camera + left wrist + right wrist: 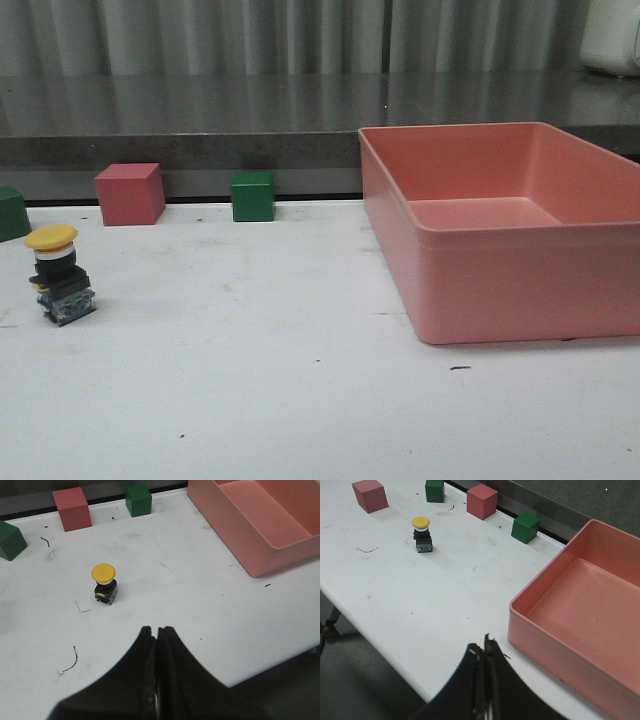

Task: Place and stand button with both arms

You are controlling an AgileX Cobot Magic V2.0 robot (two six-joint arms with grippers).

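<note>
The button (61, 274) stands upright on the white worktop (300, 380), yellow cap on top, black collar beneath it and the boxy contact block resting on the surface; nothing touches it. The left hand (156, 630) is closed, its two black fingers pressed together with nothing between them; the button (105, 584) sits out ahead of its fingertips and a little to one side, well apart from them. The right hand (484, 647) is likewise closed and empty, fingers meeting at the tips; it hangs over the near edge of the worktop, with the button (422, 535) far ahead of it and the pink bin (580, 625) just beside its fingertips.

Beyond the button from the left hand lie a pink cube (72, 508) and a green cube (138, 499) along the far edge of the worktop, with a second green block (10, 540) off to the side; the right wrist view also shows another pink cube (369, 495) past the button. The bin (510, 225) is open-topped, and what shows of its inside is bare; neither hand appears in the front view.
</note>
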